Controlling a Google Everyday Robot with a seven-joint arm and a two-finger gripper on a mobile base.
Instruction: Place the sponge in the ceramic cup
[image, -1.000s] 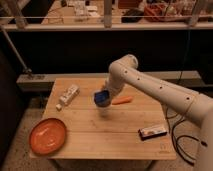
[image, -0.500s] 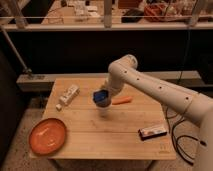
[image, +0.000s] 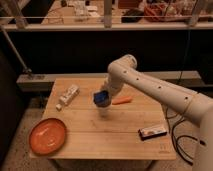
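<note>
The sponge (image: 101, 98), a small bright-blue block, hangs just above the middle of the wooden table (image: 120, 132). My gripper (image: 103, 101) is at the end of the white arm (image: 145, 82) that reaches in from the right, and it is shut on the sponge. Right under the sponge there is a faint pale shape (image: 103, 111) on the table. I cannot tell whether that shape is the ceramic cup; no other cup shows.
An orange plate (image: 47, 135) lies at the front left corner. A white bottle (image: 68, 96) lies on its side at the back left. A slim orange carrot-like piece (image: 122, 100) sits just right of the gripper. A black-and-white bar (image: 153, 131) lies at the front right.
The gripper with the sponge has sunk very slightly toward the table; nothing else has moved.
</note>
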